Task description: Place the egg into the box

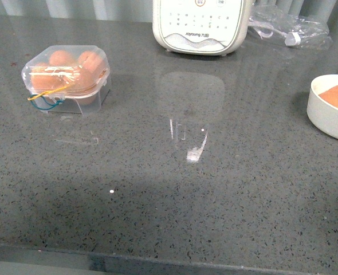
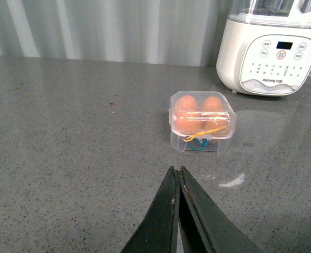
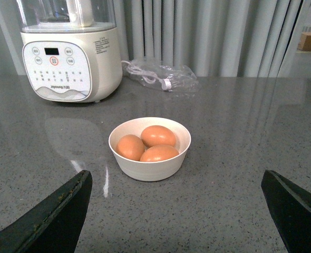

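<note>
On the grey counter [image 1: 175, 189], the box [image 1: 66, 77] sits at about ten o'clock in the front view, lid down, brown eggs showing through blurred plastic; how many it holds is hard to count. Yellow and blue cords [image 1: 46, 98] trail from its near edge. The white bowl [image 1: 329, 117], cut off at three o'clock, holds three eggs [image 3: 147, 145]. The left gripper [image 2: 177, 174] has its fingers pressed together on nothing; the right gripper [image 3: 176, 211] is spread wide, tips in view. A white appliance [image 1: 200, 26] stands at twelve o'clock.
</note>
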Controlling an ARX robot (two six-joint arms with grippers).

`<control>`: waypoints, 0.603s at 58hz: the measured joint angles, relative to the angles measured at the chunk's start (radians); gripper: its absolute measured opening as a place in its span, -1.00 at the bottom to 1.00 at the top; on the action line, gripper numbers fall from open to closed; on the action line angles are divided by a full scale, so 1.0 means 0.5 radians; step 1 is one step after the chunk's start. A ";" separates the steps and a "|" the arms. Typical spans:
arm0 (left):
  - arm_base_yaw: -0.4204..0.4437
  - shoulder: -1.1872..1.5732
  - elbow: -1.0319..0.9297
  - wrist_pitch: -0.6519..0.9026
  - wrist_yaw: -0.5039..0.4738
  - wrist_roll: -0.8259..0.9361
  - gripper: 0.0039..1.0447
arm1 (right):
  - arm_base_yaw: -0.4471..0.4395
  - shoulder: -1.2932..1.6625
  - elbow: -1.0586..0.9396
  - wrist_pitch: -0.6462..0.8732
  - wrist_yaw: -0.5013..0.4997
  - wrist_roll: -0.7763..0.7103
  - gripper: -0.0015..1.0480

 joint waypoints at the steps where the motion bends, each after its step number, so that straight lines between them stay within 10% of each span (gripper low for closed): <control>1: 0.000 0.000 0.000 0.000 0.000 0.000 -0.94 | 0.000 0.000 0.000 0.000 0.000 0.000 0.86; 27: -0.001 0.000 -0.001 0.000 0.000 -0.001 0.80 | 0.000 0.000 0.000 0.000 0.000 0.000 0.86; 35: 0.000 0.000 0.000 0.000 0.000 0.000 0.86 | 0.000 0.000 0.000 0.000 0.000 0.000 0.86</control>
